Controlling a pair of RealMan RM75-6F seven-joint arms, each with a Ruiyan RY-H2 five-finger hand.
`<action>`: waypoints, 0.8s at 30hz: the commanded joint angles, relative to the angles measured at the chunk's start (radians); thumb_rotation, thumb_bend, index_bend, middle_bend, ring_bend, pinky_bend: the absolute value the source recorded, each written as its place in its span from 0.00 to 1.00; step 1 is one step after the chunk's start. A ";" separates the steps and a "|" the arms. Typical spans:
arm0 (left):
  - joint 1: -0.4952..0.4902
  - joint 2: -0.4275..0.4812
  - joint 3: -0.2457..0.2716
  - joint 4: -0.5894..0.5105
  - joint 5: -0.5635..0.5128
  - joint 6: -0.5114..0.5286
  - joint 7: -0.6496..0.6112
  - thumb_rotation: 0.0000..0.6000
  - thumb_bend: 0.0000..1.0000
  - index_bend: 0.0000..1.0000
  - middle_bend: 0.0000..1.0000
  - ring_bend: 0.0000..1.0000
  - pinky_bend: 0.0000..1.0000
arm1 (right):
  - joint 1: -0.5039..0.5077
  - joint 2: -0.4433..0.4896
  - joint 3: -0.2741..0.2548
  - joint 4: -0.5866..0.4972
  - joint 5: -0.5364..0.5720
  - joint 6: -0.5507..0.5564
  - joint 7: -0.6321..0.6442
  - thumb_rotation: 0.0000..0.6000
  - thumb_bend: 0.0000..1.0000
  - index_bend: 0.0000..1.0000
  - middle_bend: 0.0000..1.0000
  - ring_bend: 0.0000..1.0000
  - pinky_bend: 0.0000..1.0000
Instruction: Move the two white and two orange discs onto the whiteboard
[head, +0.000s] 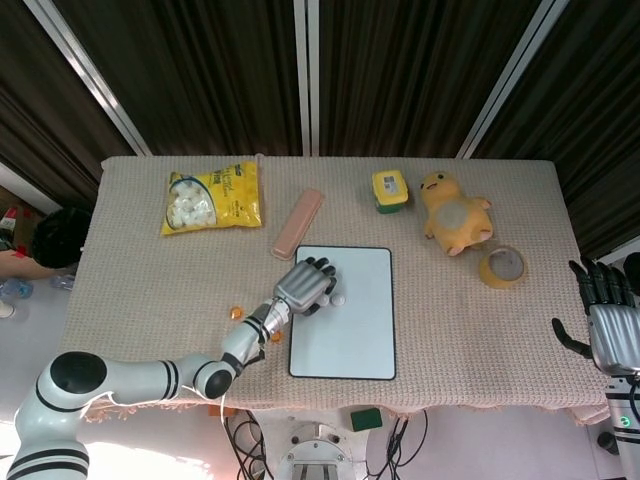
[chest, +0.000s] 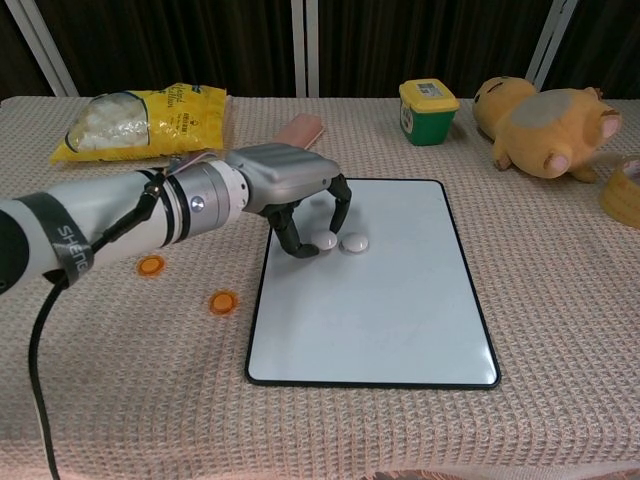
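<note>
Whiteboard (chest: 380, 320): left hand (chest: 290, 190) over white disc (chest: 326, 241)

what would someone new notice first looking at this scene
Most eye-catching is the left hand arched over the whiteboard at the table's middle, fingers around a white disc that sits right beside a second white disc. Next come the two orange discs on the cloth left of the board. At the back right lies a yellow plush toy, with a yellow snack bag at the back left.
</note>
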 joint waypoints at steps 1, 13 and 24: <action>-0.001 -0.007 0.007 0.010 0.007 0.009 0.004 1.00 0.29 0.48 0.24 0.13 0.24 | -0.001 0.000 0.001 -0.003 0.003 0.001 -0.004 0.99 0.31 0.00 0.00 0.00 0.00; -0.003 -0.018 0.011 0.025 0.003 0.022 0.001 1.00 0.29 0.48 0.24 0.13 0.24 | -0.009 0.008 -0.001 -0.011 -0.002 0.014 -0.008 0.99 0.32 0.00 0.00 0.00 0.00; -0.008 -0.011 0.018 0.019 -0.006 0.010 -0.004 1.00 0.29 0.38 0.24 0.13 0.24 | -0.007 0.006 -0.002 -0.010 0.004 0.004 -0.009 0.99 0.32 0.00 0.00 0.00 0.00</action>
